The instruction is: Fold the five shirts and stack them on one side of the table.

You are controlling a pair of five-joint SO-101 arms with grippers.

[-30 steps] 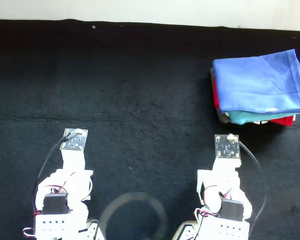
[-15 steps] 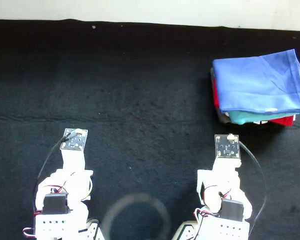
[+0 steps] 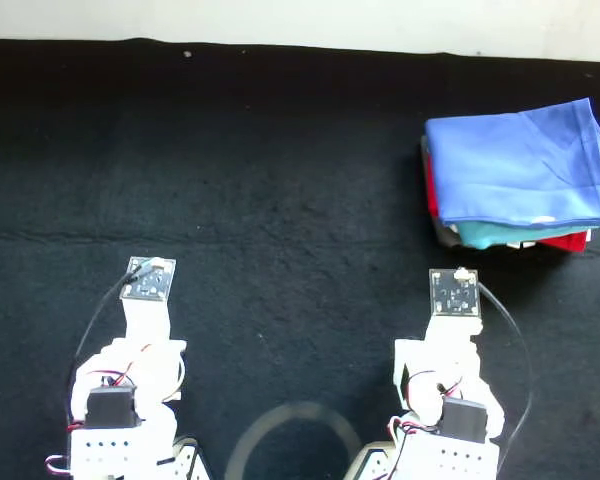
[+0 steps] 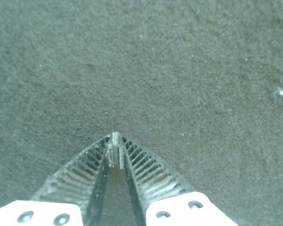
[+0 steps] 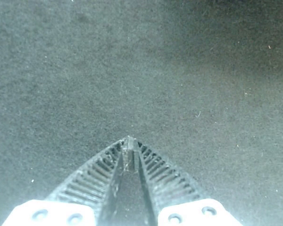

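Shirts (image 3: 520, 165) are found well apart from both claws: the left claw (image 4: 114, 141) and, nearer the stack (image 3: 495, 233), the right claw (image 5: 129, 143) are held closed, tips touching, above the black bench (image 3: 280, 150). Farther back the stack is seen folded, blue on top.

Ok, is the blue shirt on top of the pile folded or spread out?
Folded. The blue shirt lies as a neat rectangle, a teal shirt and a red shirt showing under its edge.

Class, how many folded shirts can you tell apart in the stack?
3: blue shirt on top, teal shirt beneath it, red shirt lower still; others may be hidden.
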